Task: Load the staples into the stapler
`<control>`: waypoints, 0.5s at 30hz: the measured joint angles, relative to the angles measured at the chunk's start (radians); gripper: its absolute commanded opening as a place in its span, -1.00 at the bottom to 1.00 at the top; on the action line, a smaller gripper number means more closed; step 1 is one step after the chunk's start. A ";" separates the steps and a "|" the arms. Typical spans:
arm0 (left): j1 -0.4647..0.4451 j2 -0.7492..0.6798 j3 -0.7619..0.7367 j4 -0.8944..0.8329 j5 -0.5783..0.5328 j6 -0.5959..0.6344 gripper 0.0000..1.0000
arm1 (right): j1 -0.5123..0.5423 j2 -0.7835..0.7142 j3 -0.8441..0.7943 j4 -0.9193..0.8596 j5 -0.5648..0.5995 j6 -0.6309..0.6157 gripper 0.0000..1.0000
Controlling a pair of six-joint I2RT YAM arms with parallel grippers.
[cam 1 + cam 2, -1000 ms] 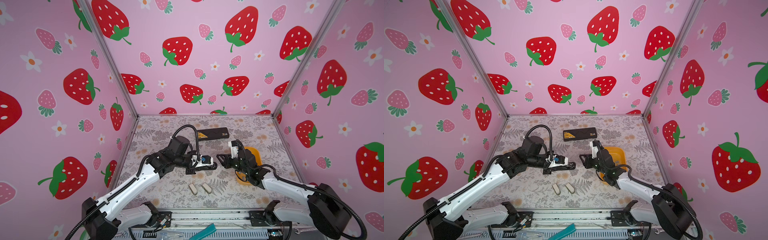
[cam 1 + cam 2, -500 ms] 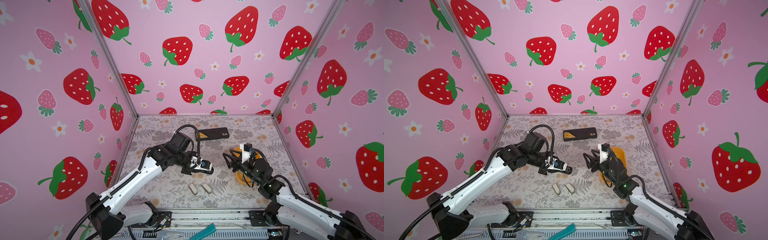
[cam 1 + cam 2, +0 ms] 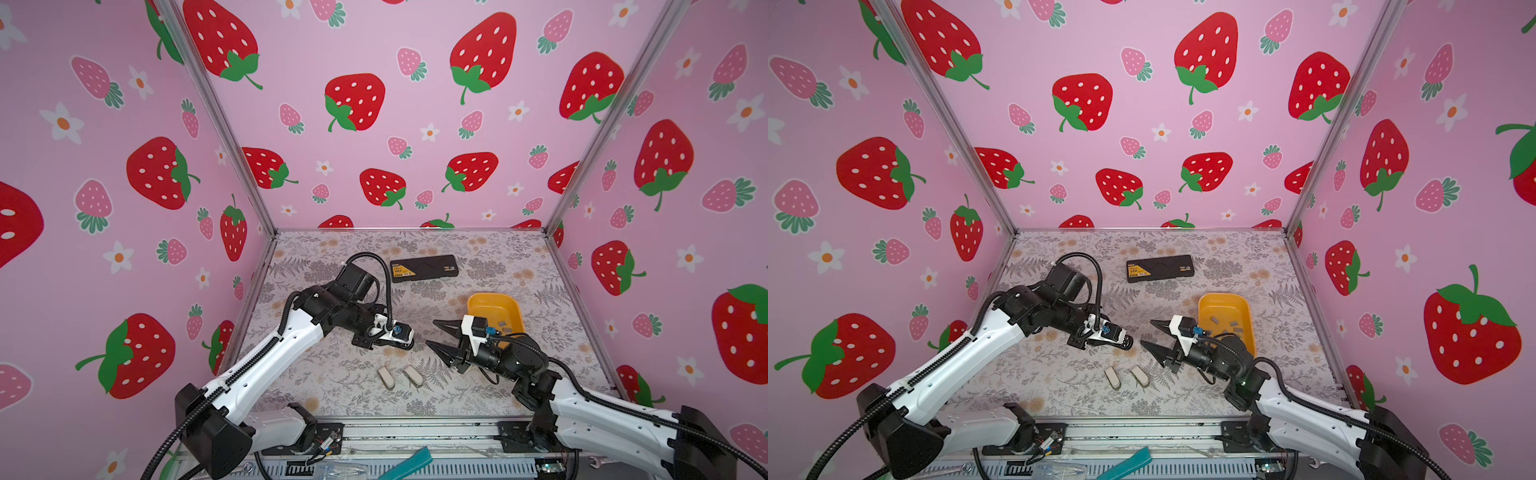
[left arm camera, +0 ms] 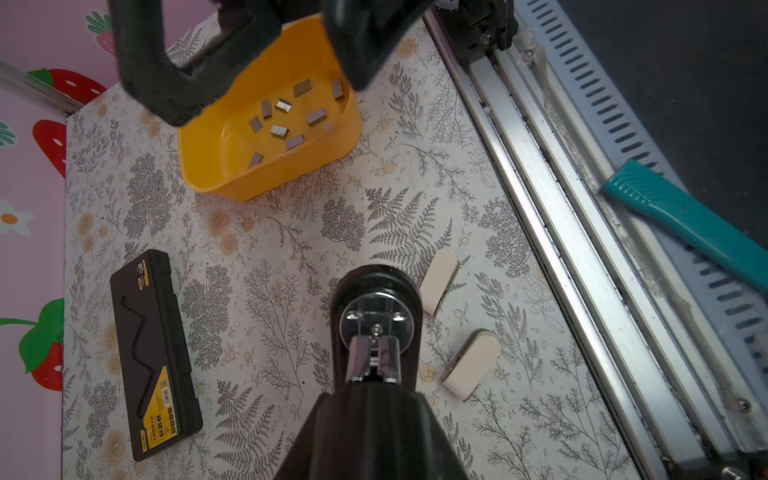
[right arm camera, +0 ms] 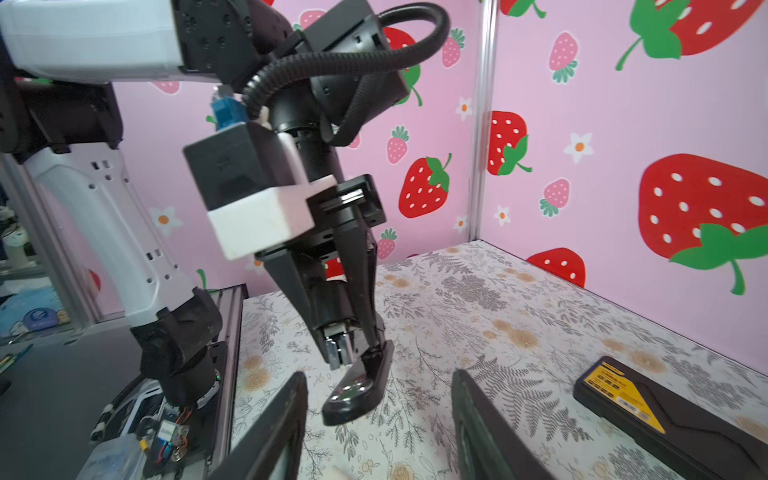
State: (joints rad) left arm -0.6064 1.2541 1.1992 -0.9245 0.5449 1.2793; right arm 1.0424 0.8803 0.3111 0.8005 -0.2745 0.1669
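1. Strawberry-print walls boxed in a floral tabletop (image 3: 332, 376). The left gripper (image 5: 351, 328) was pinched narrow on the black stapler (image 5: 359, 392), held high over the middle of the table. The stapler's base looked swung away from the chrome magazine.
2. The right gripper (image 3: 431, 333) sat just right of the stapler, jaws apart and nothing in them. All the staples (image 4: 279, 131) lay loose in the yellow tray (image 4: 266, 183) on the right, so I'd say nothing was loaded yet.
3. Biggest worry: those strips were tiny and lay flat on the tray floor. Pointed fingertips could've skidded off one, or pinched two at once.
4. The tray looked light. Catching its wall on the way down might've tipped or shoved it and scattered everything.
5. Pushing a strip in off-line could've twisted the stapler in the left's pinch, or dropped the strip onto that busy pattern, where it'd be hard to spot.
6. The two white pads (image 4: 438, 280) near the front and the black box (image 4: 153, 353) at the far side were well apart from all this, so probably harmless.
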 measured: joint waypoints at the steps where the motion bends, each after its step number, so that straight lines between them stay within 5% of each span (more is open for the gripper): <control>1: -0.006 0.006 0.003 -0.002 0.000 -0.002 -1.00 | 0.018 0.008 0.004 -0.009 0.001 -0.017 0.14; 15: -0.060 0.027 0.024 -0.034 -0.019 -0.027 -1.00 | 0.081 0.113 0.064 -0.080 0.011 -0.091 -0.12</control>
State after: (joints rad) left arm -0.6662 1.2808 1.2236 -0.9585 0.5262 1.2522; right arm 1.1236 0.9928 0.3756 0.7204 -0.2634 0.0761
